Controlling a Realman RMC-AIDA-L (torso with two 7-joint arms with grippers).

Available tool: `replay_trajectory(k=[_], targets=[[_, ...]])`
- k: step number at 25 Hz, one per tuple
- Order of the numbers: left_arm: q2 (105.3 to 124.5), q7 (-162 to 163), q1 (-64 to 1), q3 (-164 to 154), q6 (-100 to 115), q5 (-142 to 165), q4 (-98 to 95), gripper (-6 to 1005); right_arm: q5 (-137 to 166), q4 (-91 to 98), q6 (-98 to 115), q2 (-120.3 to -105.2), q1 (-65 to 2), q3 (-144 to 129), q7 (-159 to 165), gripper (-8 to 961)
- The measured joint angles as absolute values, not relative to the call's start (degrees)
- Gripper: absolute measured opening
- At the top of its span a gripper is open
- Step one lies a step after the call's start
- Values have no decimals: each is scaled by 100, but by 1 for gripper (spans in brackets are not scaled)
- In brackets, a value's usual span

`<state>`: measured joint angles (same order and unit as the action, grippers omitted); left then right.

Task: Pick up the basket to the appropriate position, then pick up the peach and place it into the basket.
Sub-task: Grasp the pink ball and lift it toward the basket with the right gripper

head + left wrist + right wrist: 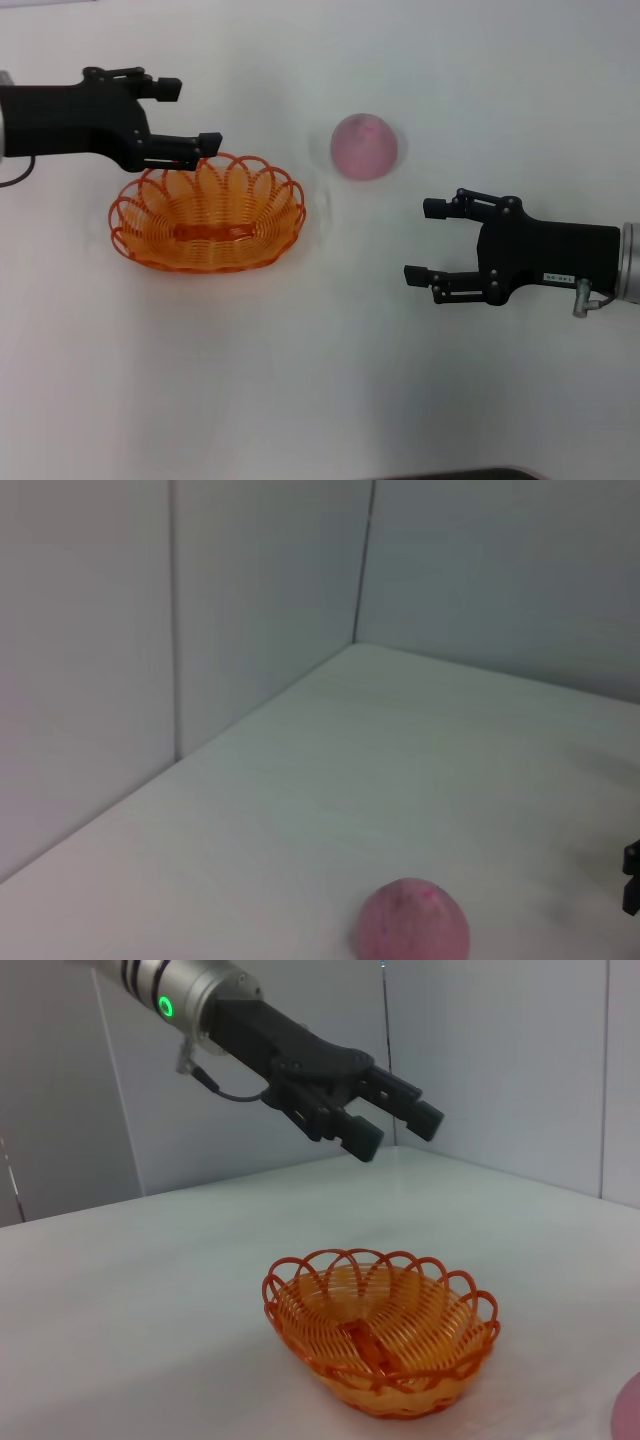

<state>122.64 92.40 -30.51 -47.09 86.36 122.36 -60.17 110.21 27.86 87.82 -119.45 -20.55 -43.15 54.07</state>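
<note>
The left gripper (185,118) hangs open above the far rim of the basket (208,212), left of the bench's (320,400) middle. It looks like step one: descend and pinch that rim. The peach (364,146) sits toward the far edge; the right gripper (428,240) waits open, nearer the front.

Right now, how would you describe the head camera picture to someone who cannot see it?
An empty orange wire basket sits on a white table with a pink peach apart from it. The left gripper, open, hovers above the basket's rim, and the right gripper, open, hangs near the peach.
</note>
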Motion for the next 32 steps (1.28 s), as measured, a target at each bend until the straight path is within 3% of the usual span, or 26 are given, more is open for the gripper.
replay_trajectory(k=[7, 23, 32], targets=[[12298, 9242, -3020, -4743, 8561, 12275, -6005, 860, 11021, 2795, 8784, -11944, -2057, -4314, 5412, 911], [12107, 8958, -2115, -3735, 9627, 12260, -6001, 860, 11016, 2804, 8787, -11939, -2064, -4276, 5410, 912], [12377, 8059, -1196, -3390, 9802, 12298, -5875, 859, 11012, 2840, 8792, -11921, -2032, -4212, 5408, 911]])
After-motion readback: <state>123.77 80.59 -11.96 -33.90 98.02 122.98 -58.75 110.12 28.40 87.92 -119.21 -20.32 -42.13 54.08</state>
